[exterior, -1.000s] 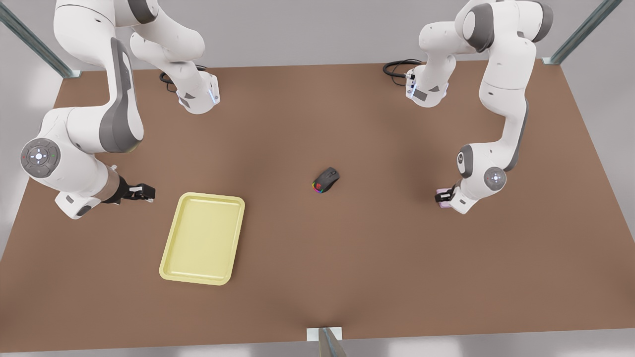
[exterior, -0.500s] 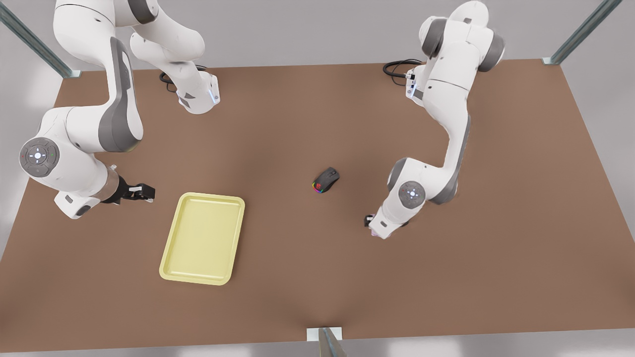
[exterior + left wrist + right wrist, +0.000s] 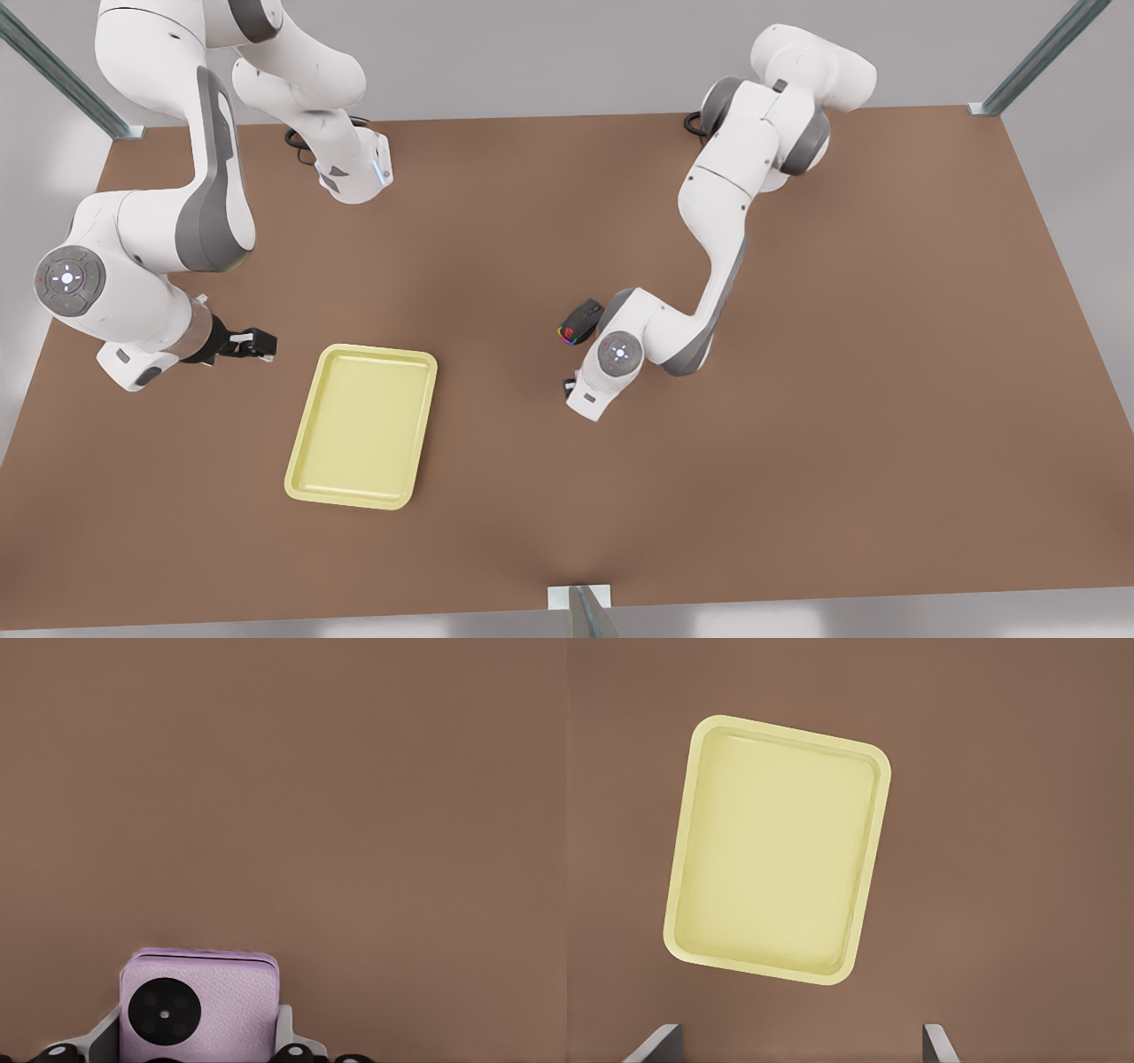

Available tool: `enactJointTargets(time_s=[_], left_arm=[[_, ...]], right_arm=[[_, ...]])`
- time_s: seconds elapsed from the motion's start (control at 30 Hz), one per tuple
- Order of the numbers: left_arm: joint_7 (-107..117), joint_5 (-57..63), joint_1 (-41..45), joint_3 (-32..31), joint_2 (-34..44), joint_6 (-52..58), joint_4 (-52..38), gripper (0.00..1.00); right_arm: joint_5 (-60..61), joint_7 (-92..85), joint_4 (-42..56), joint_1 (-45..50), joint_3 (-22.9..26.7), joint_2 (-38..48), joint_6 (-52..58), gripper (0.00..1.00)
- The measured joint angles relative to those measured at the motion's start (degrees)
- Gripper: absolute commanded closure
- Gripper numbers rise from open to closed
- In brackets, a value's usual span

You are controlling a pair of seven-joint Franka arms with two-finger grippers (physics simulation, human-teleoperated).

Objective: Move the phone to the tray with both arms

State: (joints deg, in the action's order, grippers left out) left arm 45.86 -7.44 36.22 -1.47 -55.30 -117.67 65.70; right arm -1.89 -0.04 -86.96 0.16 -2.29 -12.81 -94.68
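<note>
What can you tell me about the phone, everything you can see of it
The phone is a small, squarish, flat device in pale pinkish lilac with a faintly grained, leather-like face and rounded corners. A black round camera disc with small dots sits on one side of that face. The left wrist view shows it gripped in the left pincer, with grey fingers against both its sides. It is held above the bare brown table, face toward the camera.

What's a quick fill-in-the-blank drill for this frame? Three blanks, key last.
1. The left gripper is ____ on the pink phone.
2. The right gripper waits beside the yellow tray, fingers ____.
3. The black computer mouse lies on the table next to the ____ arm.
Missing: shut; open; left.
</note>
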Motion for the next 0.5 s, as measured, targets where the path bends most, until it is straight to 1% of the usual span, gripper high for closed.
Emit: enactJointTargets(time_s=[0.13, 0.17, 0.2, 0.33, 0.37, 0.4, 0.43, 0.5], left_arm=[[3.58, -0.24, 0.62, -1.63, -1.8, -3.21, -0.1, 0.28], [4.33, -0.28, 0.62, -2.1, -1.99, -3.87, -0.12, 0.22], [5.01, -0.36, 0.59, -2.33, -2.26, -4.44, -0.67, 0.0], [7.32, -0.46, 0.61, -2.56, -1.91, -5.71, -1.97, 0.0], [7.64, -0.41, -0.05, -2.25, -0.31, -5.0, -2.02, 0.0], [7.25, -0.36, -2.74, -2.02, 3.34, -2.52, -2.0, 0.0], [6.04, 0.04, -6.61, -0.98, 8.69, 1.64, -2.02, 0.0], [1.95, 2.03, -12.17, 3.67, 18.45, 11.93, -2.09, 0.0]], right_arm=[[0.0, -0.02, -0.07, -0.06, 0.0, 0.0, 0.0, 0.0], [0.0, -0.02, -0.08, -0.08, 0.0, 0.0, 0.0, 0.0], [-0.01, -0.03, -0.08, -0.08, 0.0, -0.02, 0.0, 0.0], [0.0, -0.03, -0.07, -0.08, 0.0, -0.05, 0.0, 0.0], [0.0, -0.03, -0.06, -0.08, 0.0, -0.07, 0.0, 0.0], [0.0, -0.03, -0.04, -0.07, 0.0, -0.12, 0.0, 0.0], [0.02, -0.02, 0.04, -0.03, 0.0, -0.31, -0.01, 0.0], [0.05, 0.12, 0.44, 0.3, -0.3, -0.55, -0.19, 0.0]])
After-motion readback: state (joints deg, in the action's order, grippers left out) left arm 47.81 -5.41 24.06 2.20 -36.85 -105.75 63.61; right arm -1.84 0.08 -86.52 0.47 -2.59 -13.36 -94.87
